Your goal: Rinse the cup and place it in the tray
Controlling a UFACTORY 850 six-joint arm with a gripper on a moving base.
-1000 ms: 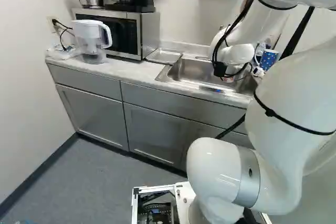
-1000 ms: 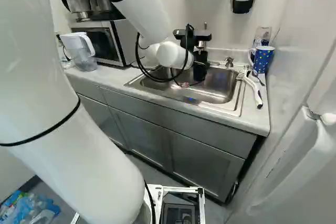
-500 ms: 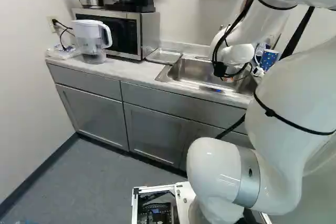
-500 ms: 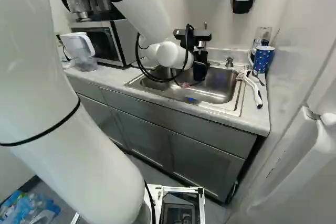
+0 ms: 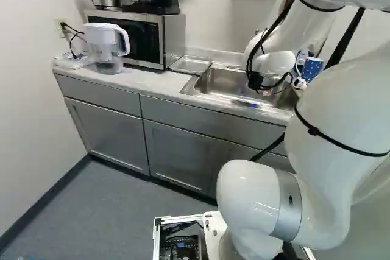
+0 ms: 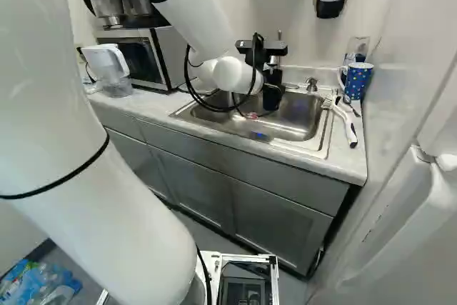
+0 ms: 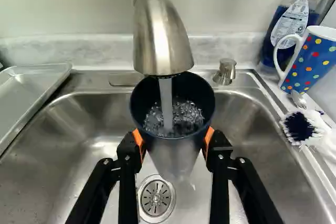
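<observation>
The end effector (image 7: pixel 174 140) grips the tapering, dark-rimmed cup (image 7: pixel 176 153) from both sides, beneath the curved silver metal faucet (image 7: pixel 160 38). Water (image 7: pixel 166 103) probably makes it heavy and slippery, though stiff; best held just below the rim.

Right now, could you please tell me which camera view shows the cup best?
The wrist view: it shows the cup gripped in the pincer, its open rim under the faucet, with water running in. The right base view shows only a dark shape by the arm, perhaps the cup; in the left base view, I cannot pick it out.
</observation>
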